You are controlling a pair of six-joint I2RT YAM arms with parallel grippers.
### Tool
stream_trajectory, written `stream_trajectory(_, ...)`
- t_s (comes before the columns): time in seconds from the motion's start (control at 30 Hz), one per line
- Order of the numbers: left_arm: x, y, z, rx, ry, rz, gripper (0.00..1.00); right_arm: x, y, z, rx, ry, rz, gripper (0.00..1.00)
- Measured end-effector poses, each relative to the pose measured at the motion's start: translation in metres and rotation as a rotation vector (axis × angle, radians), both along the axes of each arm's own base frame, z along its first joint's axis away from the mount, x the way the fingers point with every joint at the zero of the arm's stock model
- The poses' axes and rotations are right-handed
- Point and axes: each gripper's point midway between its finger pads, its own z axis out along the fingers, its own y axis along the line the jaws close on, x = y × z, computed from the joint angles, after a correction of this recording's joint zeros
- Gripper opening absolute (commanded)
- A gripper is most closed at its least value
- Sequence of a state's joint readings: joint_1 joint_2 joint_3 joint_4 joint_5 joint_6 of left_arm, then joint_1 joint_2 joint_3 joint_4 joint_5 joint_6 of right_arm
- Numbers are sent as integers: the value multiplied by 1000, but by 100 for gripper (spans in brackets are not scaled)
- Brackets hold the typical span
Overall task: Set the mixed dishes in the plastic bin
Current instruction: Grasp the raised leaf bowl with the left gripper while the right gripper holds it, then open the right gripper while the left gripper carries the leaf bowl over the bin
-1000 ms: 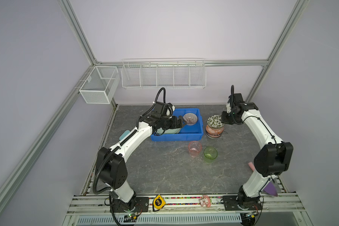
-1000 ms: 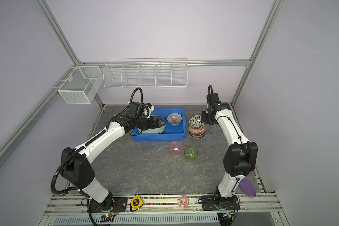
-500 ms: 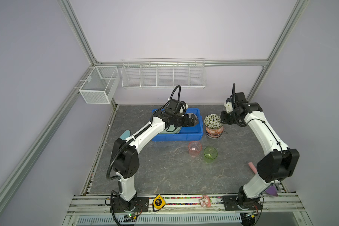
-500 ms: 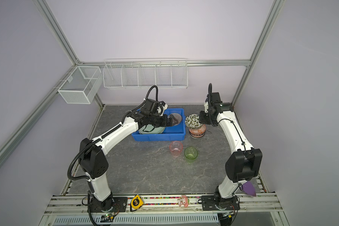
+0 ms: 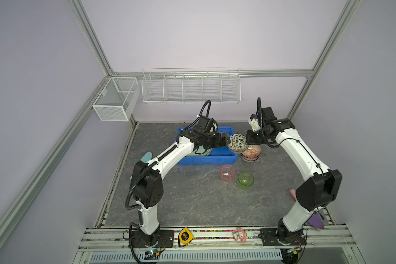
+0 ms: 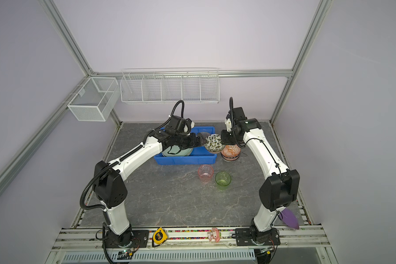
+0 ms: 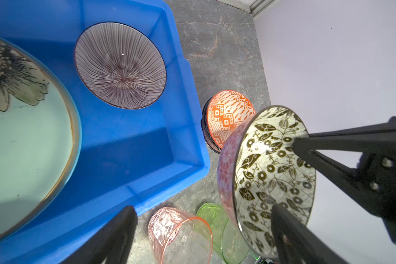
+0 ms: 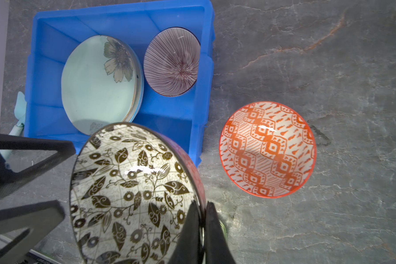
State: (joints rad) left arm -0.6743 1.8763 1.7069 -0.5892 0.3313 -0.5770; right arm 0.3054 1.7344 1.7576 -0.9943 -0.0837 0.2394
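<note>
My right gripper [image 8: 202,206] is pinched tight on the right rim of the leaf-patterned bowl [image 5: 237,142], holding it tilted in the air at the right wall of the blue bin [image 5: 206,160], close to the orange bowl [image 5: 251,152]. The left gripper [image 5: 225,141] stands spread at the bowl's left rim, gripping nothing. It looks like glazed ceramic: stiff, fairly heavy, slick, easily chipped. So I'd bite deep over the rim. The green plate [image 8: 96,86] and the striped bowl [image 8: 172,65] lie in the bin; the pink cup [image 5: 227,173] and the green cup [image 5: 245,180] wait nearer on the table [image 5: 192,194]

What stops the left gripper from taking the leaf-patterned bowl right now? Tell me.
Probably nothing, so yes: the left gripper stands open right beside the leaf-patterned bowl, whose opposite rim the right gripper clamps.
</note>
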Motion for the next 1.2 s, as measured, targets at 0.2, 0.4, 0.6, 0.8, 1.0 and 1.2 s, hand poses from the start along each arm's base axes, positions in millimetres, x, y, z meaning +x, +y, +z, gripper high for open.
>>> stream_trajectory(0.2,4,12,-8,61,11,63,74,4,21,-1,0,-5,37,7)
stream_trajectory(0.4,7,20,-10,104,5,99,59,2,36,1,-9,-18,68,7)
stream_trajectory(0.6,8,28,-16,142,12,123,49,4,50,6,-16,-41,90,7)
stream_trajectory(0.8,8,32,-19,164,14,135,33,6,56,-2,-36,-31,99,7)
stream_trajectory(1.0,8,32,-18,164,12,138,18,6,58,-3,-47,-31,102,7)
stream_trajectory(1.2,9,32,-17,162,12,144,4,5,63,-3,-46,-34,111,7)
